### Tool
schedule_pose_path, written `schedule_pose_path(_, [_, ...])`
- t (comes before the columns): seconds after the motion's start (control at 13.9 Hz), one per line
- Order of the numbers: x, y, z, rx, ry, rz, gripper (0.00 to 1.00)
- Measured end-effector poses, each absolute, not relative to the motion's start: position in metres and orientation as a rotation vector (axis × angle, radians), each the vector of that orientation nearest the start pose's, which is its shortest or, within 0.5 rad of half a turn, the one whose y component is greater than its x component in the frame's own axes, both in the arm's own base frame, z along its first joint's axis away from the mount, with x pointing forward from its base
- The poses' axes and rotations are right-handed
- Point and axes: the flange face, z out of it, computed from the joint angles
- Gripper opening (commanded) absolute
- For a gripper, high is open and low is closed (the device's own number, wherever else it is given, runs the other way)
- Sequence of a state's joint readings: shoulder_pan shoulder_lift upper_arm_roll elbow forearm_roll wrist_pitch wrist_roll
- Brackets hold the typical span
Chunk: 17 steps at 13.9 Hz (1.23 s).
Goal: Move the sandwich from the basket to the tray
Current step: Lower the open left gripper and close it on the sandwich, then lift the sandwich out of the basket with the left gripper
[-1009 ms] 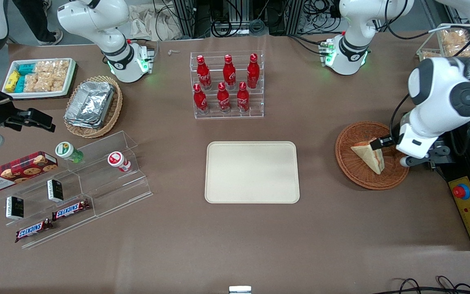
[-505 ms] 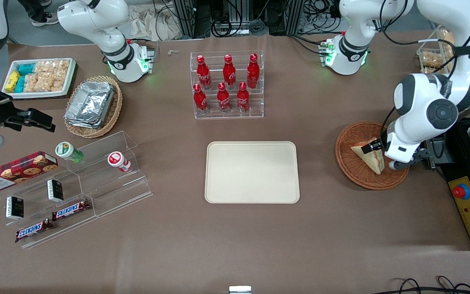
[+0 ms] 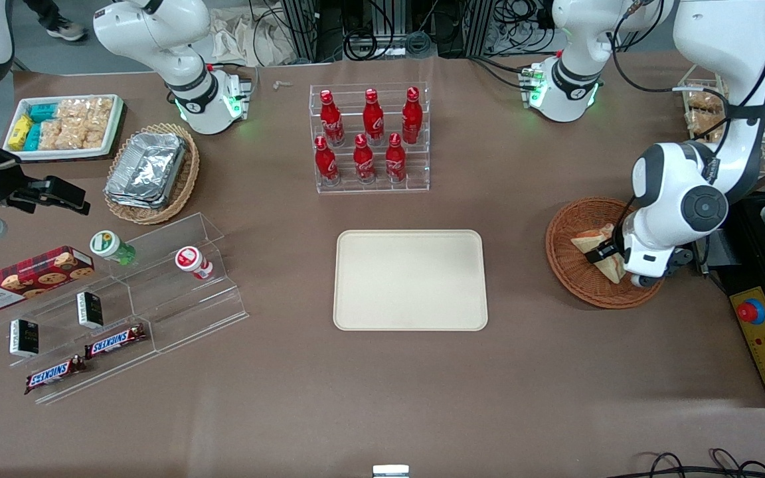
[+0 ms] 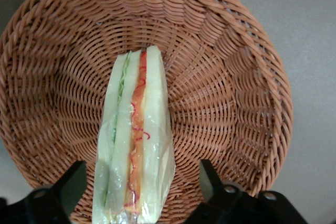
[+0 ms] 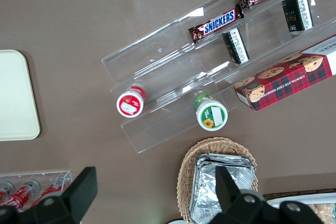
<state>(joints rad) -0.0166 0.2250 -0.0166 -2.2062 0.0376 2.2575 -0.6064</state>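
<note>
The sandwich (image 3: 600, 252) is a wrapped pale wedge with red and green filling, lying in the reddish-brown wicker basket (image 3: 572, 265) toward the working arm's end of the table. In the left wrist view the sandwich (image 4: 134, 140) stands on edge in the basket (image 4: 231, 87). My gripper (image 3: 611, 255) is low over the basket, open, with one black finger (image 4: 71, 184) on each side of the sandwich and a gap to each. The cream tray (image 3: 410, 279) lies bare at the table's middle.
A clear rack of red bottles (image 3: 369, 136) stands farther from the front camera than the tray. A clear stepped shelf with snacks (image 3: 123, 299), a tan basket of foil trays (image 3: 150, 171) and a white snack tray (image 3: 64, 126) lie toward the parked arm's end. A control box (image 3: 764, 338) is beside the basket.
My gripper has moved over the basket toward the sandwich and come down, so its fingers now straddle the wedge. The sandwich has not moved.
</note>
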Motion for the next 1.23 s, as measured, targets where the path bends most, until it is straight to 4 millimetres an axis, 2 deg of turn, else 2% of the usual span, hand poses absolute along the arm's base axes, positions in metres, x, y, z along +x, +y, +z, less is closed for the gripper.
schedule_pose_path(0.14, [0.531, -0.017, 0.263, -2.924, -0.873, 0.244, 0.70])
schedule_pose_path(0.5, [0.529, -0.017, 0.260, -2.902, -0.924, 0.252, 0.20])
schedule_pose_path(0.65, [0.529, -0.016, 0.260, -2.899, -0.931, 0.251, 0.04])
schedule_pose_path(0.72, [0.529, -0.016, 0.260, -2.897, -0.930, 0.251, 0.00])
schedule_pose_path(0.94, [0.530, -0.016, 0.261, -2.895, -0.927, 0.253, 0.00])
schedule_pose_path(1.01, [0.533, -0.016, 0.268, -2.890, -0.931, 0.258, 0.00])
schedule_pose_path(1.08, [0.540, -0.016, 0.280, -2.882, -0.935, 0.268, 0.00])
schedule_pose_path(1.23, [0.560, -0.016, 0.322, -2.868, -0.936, 0.284, 0.00])
